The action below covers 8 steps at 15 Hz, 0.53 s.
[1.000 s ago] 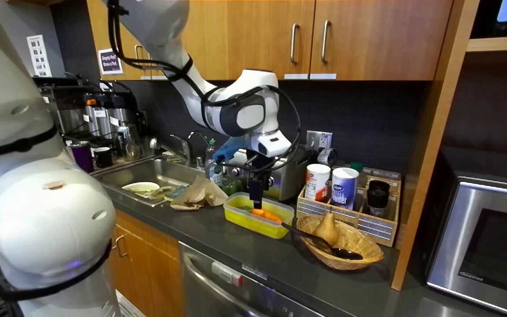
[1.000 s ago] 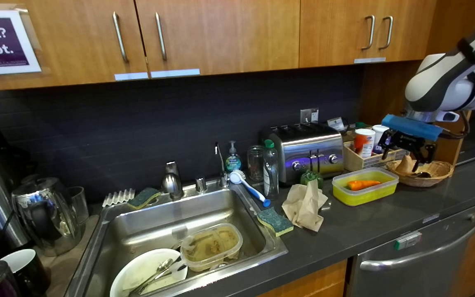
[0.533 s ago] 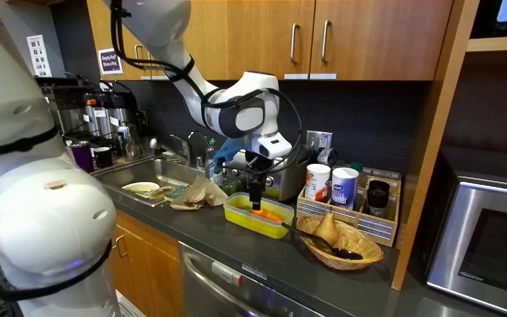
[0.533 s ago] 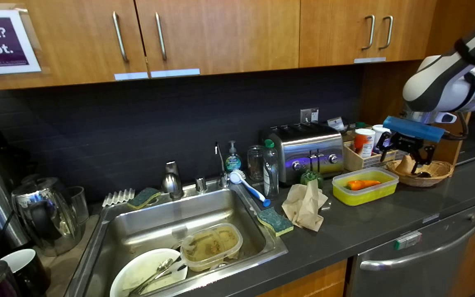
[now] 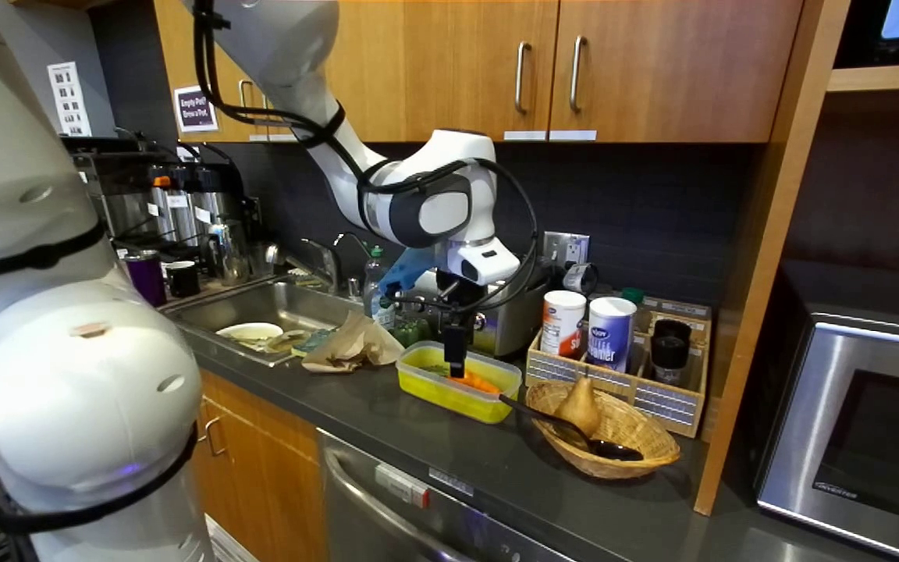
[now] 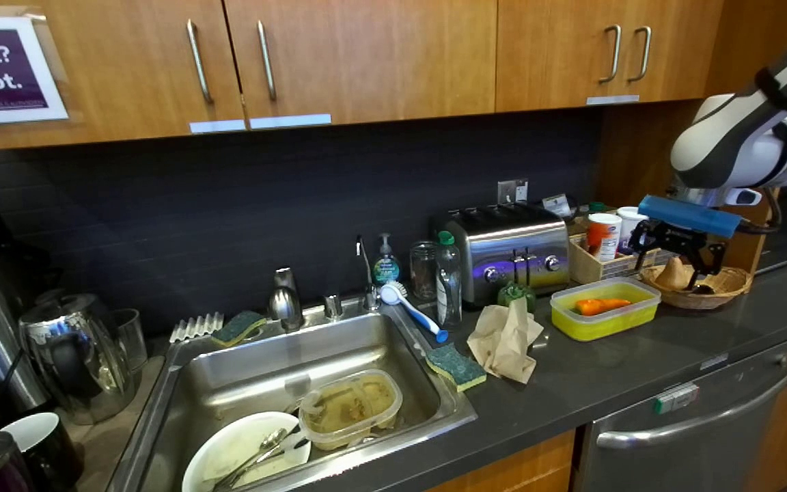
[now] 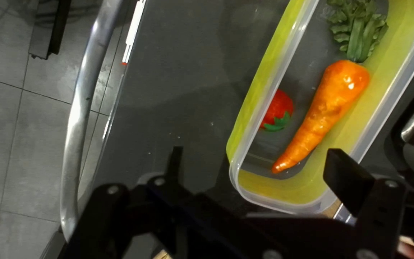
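Your jaws stand wide apart above the bench (image 7: 178, 90). In the wrist view, its front edge runs left of them, the dishwasher handle (image 7: 74, 126) just beyond; between that edge and the yellow container (image 7: 264, 79) you have a broad strip of room. Right of the jaws it is tighter, where the toaster (image 6: 530, 249) stands near the container's wall.

Count one carrot (image 7: 329, 108), lying in the container ahead of the jaws and right of their middle, tip pointing toward them; beside it, one red fruit (image 7: 280, 104) with a green cap. Near the jaws in an exterior view you also have one basket (image 5: 656, 441) holding one pear (image 5: 580, 407) and one black spoon (image 5: 613, 450), plus two canisters (image 5: 563, 321).

The wrist view cuts off the carrot's leaves and the container's far end. The rim hides part of the red fruit, and in an exterior view the jaws cover part of the carrot. You cannot tell whether the jaw on the right touches the container's rim.
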Available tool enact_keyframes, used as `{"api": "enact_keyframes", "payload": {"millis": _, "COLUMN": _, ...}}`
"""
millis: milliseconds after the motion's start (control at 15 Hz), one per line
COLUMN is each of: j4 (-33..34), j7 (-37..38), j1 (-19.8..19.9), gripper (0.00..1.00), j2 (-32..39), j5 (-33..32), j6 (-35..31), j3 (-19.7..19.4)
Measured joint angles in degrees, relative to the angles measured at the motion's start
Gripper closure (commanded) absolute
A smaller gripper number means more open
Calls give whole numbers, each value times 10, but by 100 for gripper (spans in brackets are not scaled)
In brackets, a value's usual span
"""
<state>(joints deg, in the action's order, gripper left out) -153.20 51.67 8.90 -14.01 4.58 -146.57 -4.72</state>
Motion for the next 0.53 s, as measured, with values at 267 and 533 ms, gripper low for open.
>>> {"api": "enact_keyframes", "payload": {"millis": 267, "j4": -14, "j7": 8, "j1": 20, "gripper": 0, "j2": -19, "j5": -12, "j6": 0, "j3": 3}}
{"api": "enact_keyframes", "payload": {"millis": 533, "j4": -33, "j7": 12, "j1": 36, "gripper": 0, "j2": -44, "j5": -15, "j6": 0, "j3": 7}}
